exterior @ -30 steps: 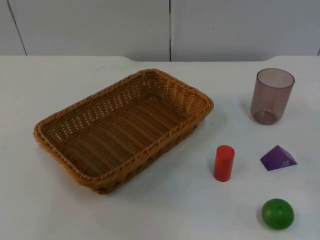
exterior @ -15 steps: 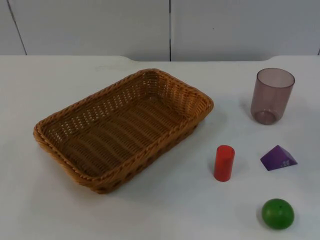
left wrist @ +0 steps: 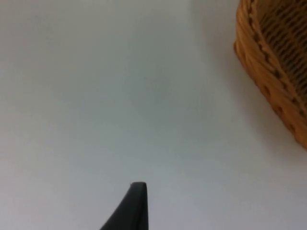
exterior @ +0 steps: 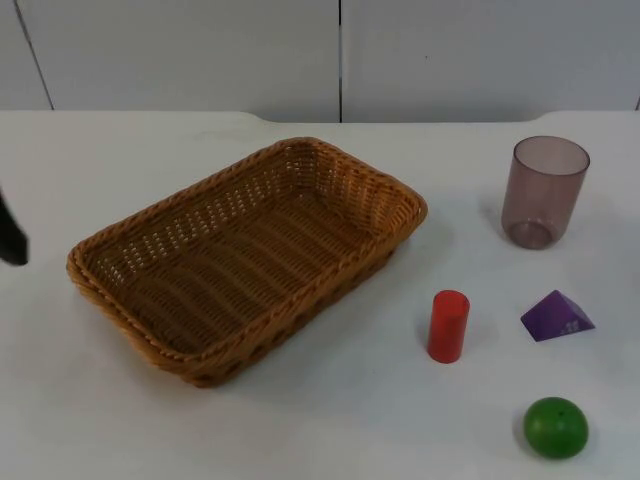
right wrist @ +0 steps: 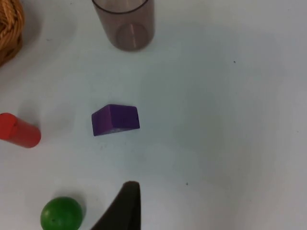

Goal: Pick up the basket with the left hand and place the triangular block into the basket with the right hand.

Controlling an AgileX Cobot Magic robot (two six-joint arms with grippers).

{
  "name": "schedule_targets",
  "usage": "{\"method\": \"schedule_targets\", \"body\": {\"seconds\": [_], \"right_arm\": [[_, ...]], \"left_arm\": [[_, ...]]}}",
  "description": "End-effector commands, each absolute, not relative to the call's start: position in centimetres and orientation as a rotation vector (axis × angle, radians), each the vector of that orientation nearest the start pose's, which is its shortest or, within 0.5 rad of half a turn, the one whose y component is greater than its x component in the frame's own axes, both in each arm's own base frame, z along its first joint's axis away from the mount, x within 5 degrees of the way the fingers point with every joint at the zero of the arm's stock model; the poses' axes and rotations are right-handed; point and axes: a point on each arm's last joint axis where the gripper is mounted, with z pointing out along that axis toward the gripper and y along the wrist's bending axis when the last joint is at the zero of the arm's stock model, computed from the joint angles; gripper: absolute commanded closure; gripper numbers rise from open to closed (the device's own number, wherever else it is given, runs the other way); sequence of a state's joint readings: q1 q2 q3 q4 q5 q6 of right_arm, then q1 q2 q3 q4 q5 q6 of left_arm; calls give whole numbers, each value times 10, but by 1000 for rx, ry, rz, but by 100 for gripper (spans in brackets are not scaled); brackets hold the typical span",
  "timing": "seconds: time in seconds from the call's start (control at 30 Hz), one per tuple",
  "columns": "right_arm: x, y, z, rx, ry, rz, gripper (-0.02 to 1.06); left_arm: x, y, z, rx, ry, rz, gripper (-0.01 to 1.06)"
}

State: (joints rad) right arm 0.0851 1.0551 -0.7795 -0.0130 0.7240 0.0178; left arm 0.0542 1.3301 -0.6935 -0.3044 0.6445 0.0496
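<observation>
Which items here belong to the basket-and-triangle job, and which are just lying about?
Job items: wicker basket; purple triangular block; left gripper, at the table's left edge beside the basket; right gripper, out of the top view, off to the right of the blocks.

Lying about: red cylinder; green ball; tinted cup.

From above and in front, my fixed top camera looks down across the white table toward the grey wall. My left wrist camera sits low and close beside the basket; my right wrist camera looks down from higher, sharing the purple block.
</observation>
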Motion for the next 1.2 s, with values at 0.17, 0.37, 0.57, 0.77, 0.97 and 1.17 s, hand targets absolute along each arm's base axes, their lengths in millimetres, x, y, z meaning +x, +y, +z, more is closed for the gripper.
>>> {"method": "schedule_targets", "body": {"seconds": [0.17, 0.37, 0.57, 0.77, 0.97, 1.17], "right_arm": [[201, 15, 293, -94, 2463, 21, -1], [201, 15, 293, -94, 2463, 21, -1], [201, 15, 293, -95, 2463, 19, -1], [201, 14, 293, -99, 2462, 12, -1], [202, 14, 294, -101, 2456, 12, -1], [202, 14, 294, -101, 2454, 12, -1]], "left_arm": [[283, -22, 190, -402, 2712, -427, 0], [316, -44, 169, -483, 2739, -452, 4], [336, -67, 130, -562, 2809, -449, 5], [337, -78, 100, -663, 2857, -426, 5], [336, -82, 88, -718, 2869, -433, 6], [335, -82, 84, -764, 2875, -438, 32]]}}
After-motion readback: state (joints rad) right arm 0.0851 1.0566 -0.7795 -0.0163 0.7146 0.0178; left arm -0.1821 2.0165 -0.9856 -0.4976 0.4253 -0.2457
